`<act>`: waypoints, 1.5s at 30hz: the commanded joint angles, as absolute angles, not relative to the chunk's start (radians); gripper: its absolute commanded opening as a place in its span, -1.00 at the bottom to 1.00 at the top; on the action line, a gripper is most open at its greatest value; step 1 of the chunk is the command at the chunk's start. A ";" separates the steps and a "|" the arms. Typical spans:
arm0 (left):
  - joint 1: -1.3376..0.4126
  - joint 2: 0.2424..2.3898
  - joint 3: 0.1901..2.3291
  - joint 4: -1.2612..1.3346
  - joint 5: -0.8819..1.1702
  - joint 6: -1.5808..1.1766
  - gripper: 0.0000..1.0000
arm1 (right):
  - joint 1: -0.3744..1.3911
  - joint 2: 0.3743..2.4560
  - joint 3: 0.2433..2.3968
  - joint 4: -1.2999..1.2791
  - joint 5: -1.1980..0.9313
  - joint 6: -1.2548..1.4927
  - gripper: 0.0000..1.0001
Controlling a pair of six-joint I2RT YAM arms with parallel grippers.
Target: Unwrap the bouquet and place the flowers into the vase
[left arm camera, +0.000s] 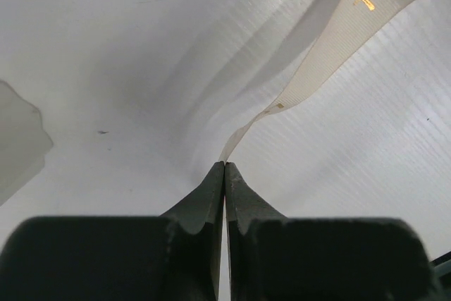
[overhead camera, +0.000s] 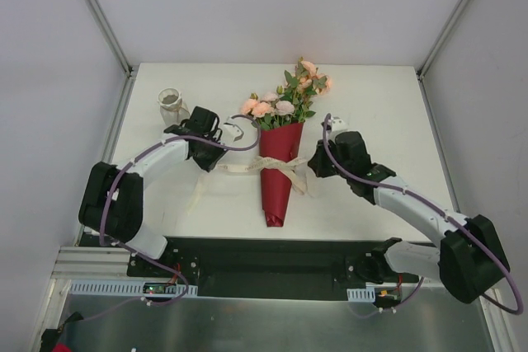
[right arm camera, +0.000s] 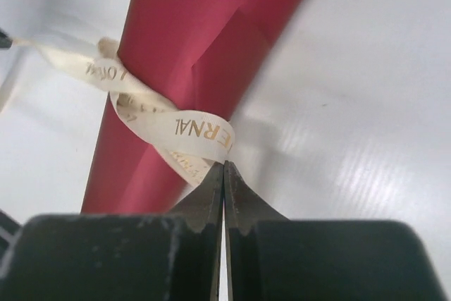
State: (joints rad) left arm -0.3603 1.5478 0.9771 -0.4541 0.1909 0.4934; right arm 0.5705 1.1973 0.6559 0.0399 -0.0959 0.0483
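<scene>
the bouquet (overhead camera: 279,172) lies flat on the white table (overhead camera: 388,113), roughly in the middle, between the two arms. its dark red paper cone (overhead camera: 277,191) points its narrow tip toward the near edge. the flowers (overhead camera: 287,98) (peach and pale pink blooms among green leaves) spill out of the wide end toward the far side, leaning a little to the right. a cream ribbon (overhead camera: 285,166) is tied around the cone about halfway along, with its ends running out to the left and to the right.

the left gripper (left arm camera: 224,167) sits just left of the cone, low over the table. its jaws are pressed together. in the left wrist view a thin tail of the ribbon runs straight into the closed tips, so it is pinching that end. gold lettering shows on the ribbon farther along.

the right gripper (right arm camera: 224,166) is just right of the cone. its jaws are likewise closed. in the right wrist view a loop of the ribbon, lettered in gold, comes off the cone and ends at the tips, where it looks nipped between them.

the vase (overhead camera: 171,103) stands upright at the far left of the table, beyond the left gripper and apart from the bouquet.
</scene>
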 commanded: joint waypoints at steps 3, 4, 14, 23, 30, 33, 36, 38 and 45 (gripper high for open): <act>-0.359 1.419 1.003 -0.492 0.126 0.460 -1.00 | 0.488 1.060 0.667 -0.090 0.125 0.150 -0.98; -0.354 1.407 1.005 -0.498 0.117 0.457 -1.00 | 0.476 1.045 0.670 -0.109 0.146 0.161 -0.98; 0.006 1.232 0.968 -0.607 0.184 0.517 -1.00 | 0.235 0.851 0.721 -0.365 0.314 0.229 -0.98; 0.346 1.136 0.959 -0.604 0.125 0.540 -1.00 | 0.132 0.822 0.819 -0.626 0.724 0.374 -0.98; 0.460 1.172 1.017 -0.575 0.162 0.440 0.69 | 0.140 0.837 0.862 -0.669 0.709 0.336 0.21; 0.459 1.134 1.011 -0.601 0.257 0.440 0.98 | 0.294 0.851 0.887 -0.657 0.713 0.241 0.60; 0.459 1.111 1.022 -0.661 0.334 0.459 0.98 | 0.526 0.856 0.899 -0.672 0.752 0.169 0.84; 0.459 1.092 1.031 -0.705 0.409 0.468 0.98 | 0.711 0.854 0.887 -0.640 0.707 0.112 0.95; 0.431 1.078 1.039 -0.804 0.594 0.474 0.98 | 1.219 1.000 0.876 -0.559 0.683 -0.060 0.99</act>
State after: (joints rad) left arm 0.4564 1.0962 1.0142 -0.7223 0.4442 0.4641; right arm 1.0492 0.9253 0.8562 -0.6170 0.7113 0.0738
